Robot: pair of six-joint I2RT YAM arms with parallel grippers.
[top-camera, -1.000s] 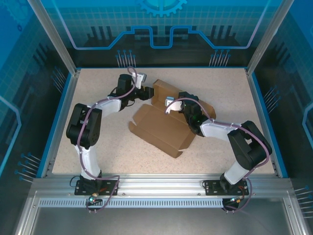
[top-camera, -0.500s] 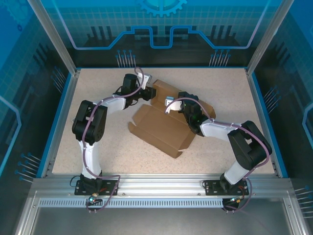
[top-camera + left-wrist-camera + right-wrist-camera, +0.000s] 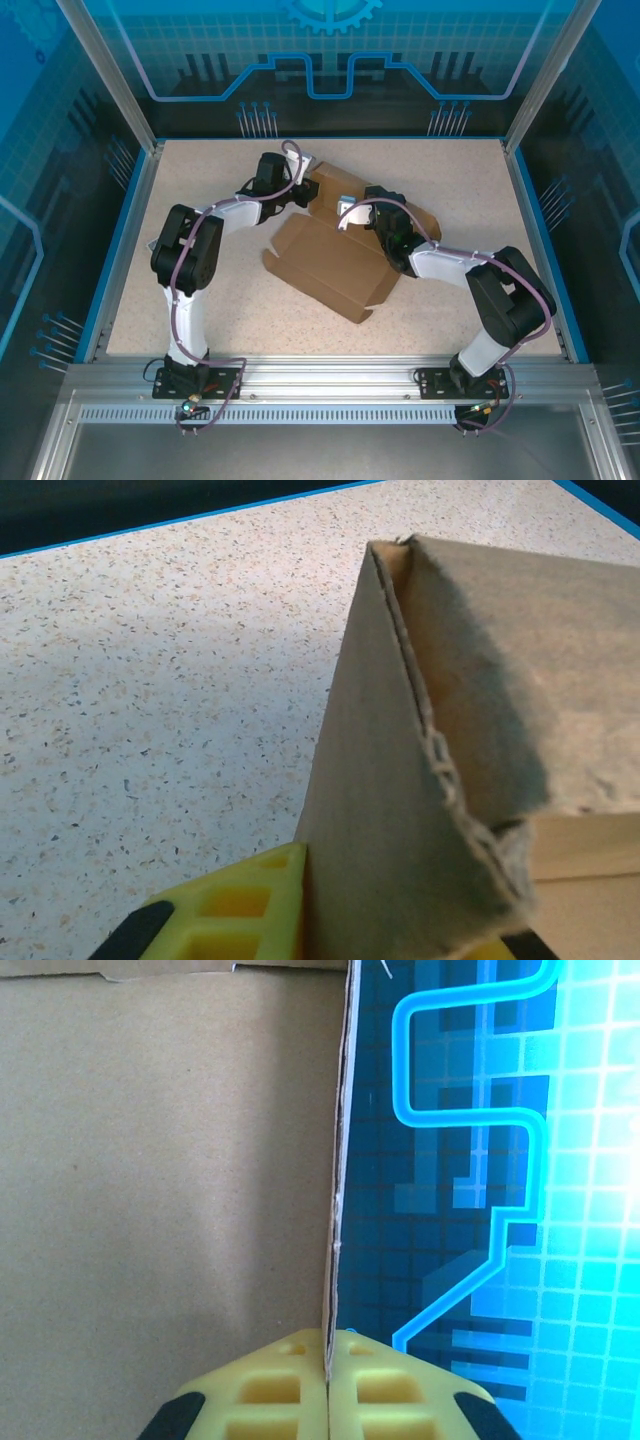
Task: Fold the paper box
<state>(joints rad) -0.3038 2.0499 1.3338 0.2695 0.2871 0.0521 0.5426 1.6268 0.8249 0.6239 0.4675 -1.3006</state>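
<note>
The paper box (image 3: 335, 262) sits near the middle of the speckled table (image 3: 208, 195), set at an angle. Its large near panel lies flat, and its far part is partly raised between the two arms.

The left gripper (image 3: 302, 190) is at the box's far left corner. In the left wrist view its yellow fingers (image 3: 245, 912) sit on either side of a doubled cardboard flap that stands up in a wedge, and they appear to pinch it.

The right gripper (image 3: 328, 1370) is at the far side of the box, just right of the left one. Its jaws are pressed together on the thin edge of a panel held upright.

I judge the fold to be at an early to middle stage. One wall and a corner flap are lifted, but nothing looks tucked or locked. The big near panel still needs folding over. The near side flaps are flat, and the box has no closed shape yet. The likely next step is to set the raised flap along its crease.
</note>
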